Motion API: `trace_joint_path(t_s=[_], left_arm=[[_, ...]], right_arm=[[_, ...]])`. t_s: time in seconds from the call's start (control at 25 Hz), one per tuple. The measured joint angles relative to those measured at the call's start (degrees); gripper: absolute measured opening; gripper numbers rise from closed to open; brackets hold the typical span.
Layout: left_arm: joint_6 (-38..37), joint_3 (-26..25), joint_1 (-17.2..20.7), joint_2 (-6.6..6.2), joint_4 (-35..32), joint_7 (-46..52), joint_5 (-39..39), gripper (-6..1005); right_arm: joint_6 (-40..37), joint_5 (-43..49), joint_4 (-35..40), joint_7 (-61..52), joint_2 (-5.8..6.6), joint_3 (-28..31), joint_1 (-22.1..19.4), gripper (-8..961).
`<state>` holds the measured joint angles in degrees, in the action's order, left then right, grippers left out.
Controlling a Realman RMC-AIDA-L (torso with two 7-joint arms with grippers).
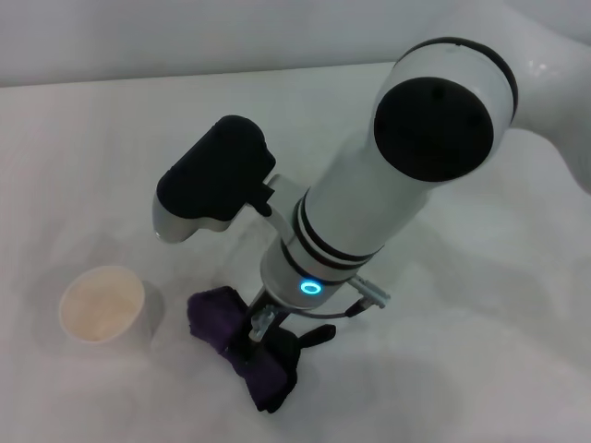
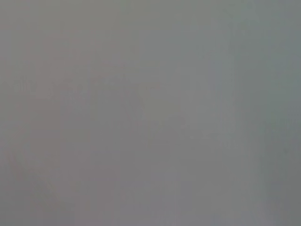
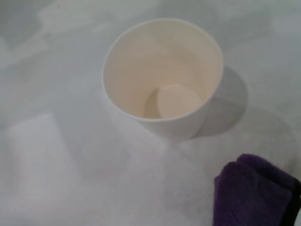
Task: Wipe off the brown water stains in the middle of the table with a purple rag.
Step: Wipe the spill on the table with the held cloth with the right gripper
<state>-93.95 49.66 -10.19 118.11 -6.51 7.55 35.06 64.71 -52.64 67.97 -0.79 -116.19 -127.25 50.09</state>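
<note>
On white table (image 1: 462, 351), right gripper (image 1: 261, 325) pushes down on purple rag (image 1: 222, 323), fingers pinching it, ready for wiping. Paper cup (image 1: 102, 303) stands near. No brown stain seen.

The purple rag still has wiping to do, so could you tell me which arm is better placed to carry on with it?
The right arm. In the head view the right gripper is down on the purple rag on the table, beside the paper cup. The left arm appears in no view; its wrist camera shows blank grey.

The purple rag (image 1: 242, 345), dark and bunched into folds, lies on the white table (image 1: 462, 369).
</note>
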Motion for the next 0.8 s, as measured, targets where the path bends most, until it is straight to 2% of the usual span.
trace_joint_path(t_s=[0.2, 0.64, 0.8], left_arm=[[0.0, 0.0, 0.2, -0.06, 0.0, 0.0, -0.1, 892], [1.2, 0.0, 0.2, -0.08, 0.0, 0.0, -1.7, 893], [1.5, 0.0, 0.0, -0.08, 0.0, 0.0, -1.8, 894]], right_arm=[[1.2, 5.8, 0.4, -1.7, 0.11, 2.7, -2.4, 59], [13.2, 23.2, 8.5, -2.2, 0.51, 15.9, -11.9, 59], [16.4, 28.5, 9.4, -1.6, 0.70, 21.1, -14.3, 59]])
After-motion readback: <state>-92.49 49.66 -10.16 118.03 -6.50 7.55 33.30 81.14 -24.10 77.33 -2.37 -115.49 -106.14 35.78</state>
